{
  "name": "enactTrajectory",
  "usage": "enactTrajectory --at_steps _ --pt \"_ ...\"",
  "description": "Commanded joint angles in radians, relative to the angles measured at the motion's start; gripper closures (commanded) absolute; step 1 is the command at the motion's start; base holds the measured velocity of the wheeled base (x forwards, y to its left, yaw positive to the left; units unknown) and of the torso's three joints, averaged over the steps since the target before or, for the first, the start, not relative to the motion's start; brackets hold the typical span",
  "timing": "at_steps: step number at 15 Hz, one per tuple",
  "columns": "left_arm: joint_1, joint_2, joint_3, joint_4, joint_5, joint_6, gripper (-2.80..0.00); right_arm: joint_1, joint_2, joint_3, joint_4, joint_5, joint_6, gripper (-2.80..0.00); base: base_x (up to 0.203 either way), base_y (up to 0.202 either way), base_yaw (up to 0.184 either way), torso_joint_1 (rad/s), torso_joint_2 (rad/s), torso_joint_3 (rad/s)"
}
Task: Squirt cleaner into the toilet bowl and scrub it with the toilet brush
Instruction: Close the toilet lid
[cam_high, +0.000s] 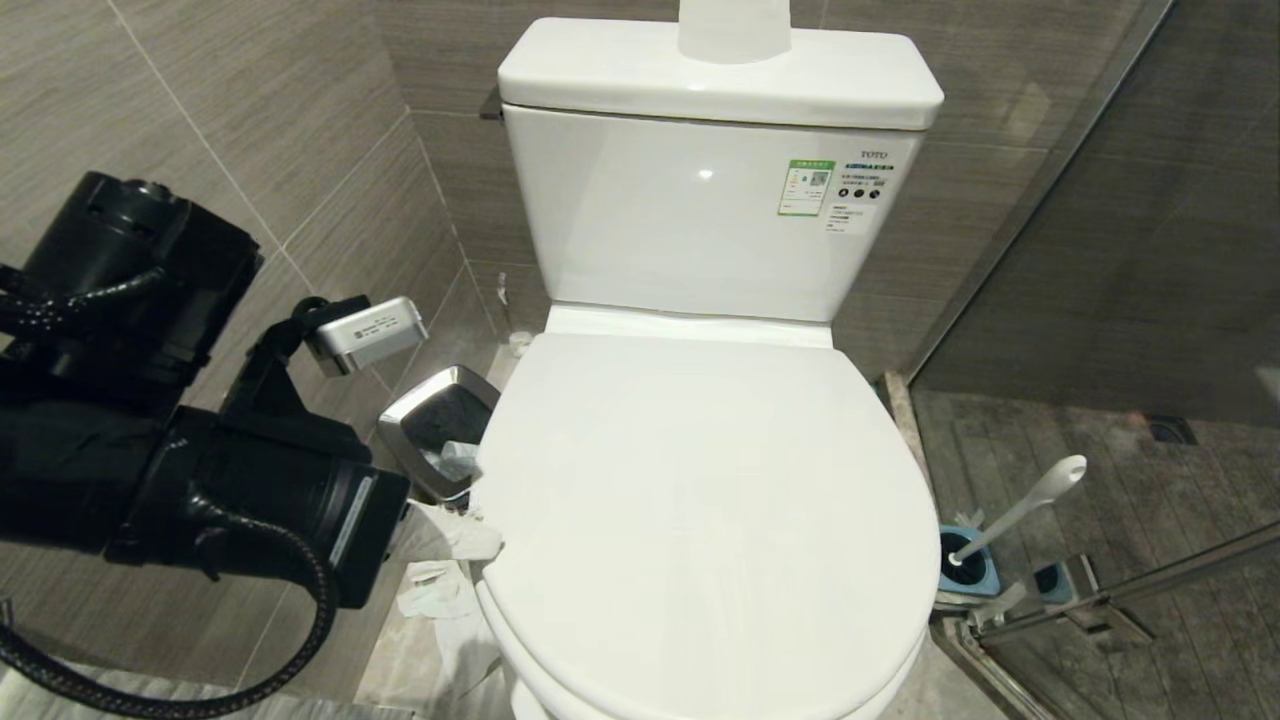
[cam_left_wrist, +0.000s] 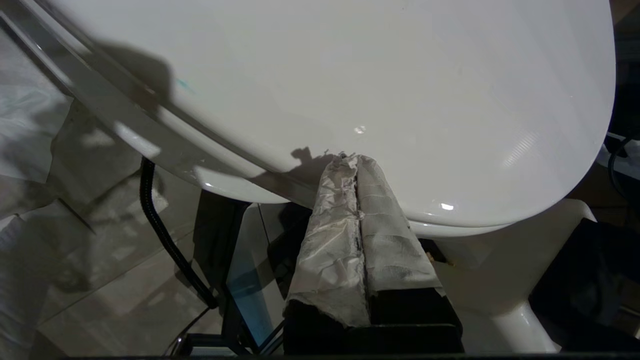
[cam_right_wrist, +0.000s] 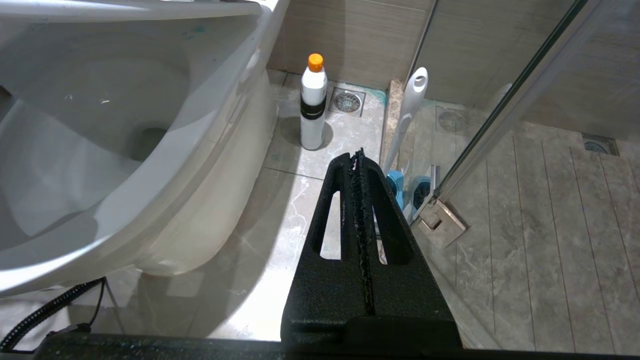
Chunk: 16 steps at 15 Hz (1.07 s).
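Left gripper (cam_left_wrist: 356, 162): fingers pressed together, empty, at closed lid's (cam_high: 700, 500) front-left edge.
Right gripper (cam_right_wrist: 357, 155): closed, empty, parked low.
Toilet brush (cam_high: 1020, 515): in holder (cam_high: 985, 585), right of toilet.

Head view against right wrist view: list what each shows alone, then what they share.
Only the head view: the closed toilet lid, the tank, the steel-rimmed bin, crumpled paper on the floor, and the left arm.

Only the right wrist view: the white bottle with an orange cap, a floor drain, and the right gripper, shut.

Both: the toilet brush in its blue holder, and the glass door.
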Motion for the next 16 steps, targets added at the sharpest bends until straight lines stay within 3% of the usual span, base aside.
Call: enactTrajectory --at_steps 1,4,8,16 --pt "-0.008 -0.008 0.014 0.001 -0.002 -0.002 0.0 0.0 0.001 0.025 -0.001 0.001 0.0 0.0 0.0 0.0 0.0 0.0 0.0 0.0" --pt "-0.057 -0.004 0.024 -0.002 -0.002 -0.042 0.0 0.0 0.001 0.025 -0.001 0.001 0.001 0.0 0.0 0.0 0.0 0.0 0.0 0.0" --pt "-0.106 0.04 0.019 -0.151 0.013 -0.067 0.0 0.0 0.001 0.025 -0.001 0.001 0.0 0.0 0.0 0.0 0.0 0.0 0.0 0.0" --pt "-0.15 0.145 0.046 -0.26 0.111 -0.094 0.0 0.0 0.001 0.025 -0.001 0.001 0.0 0.0 0.0 0.0 0.0 0.0 0.0 0.0"
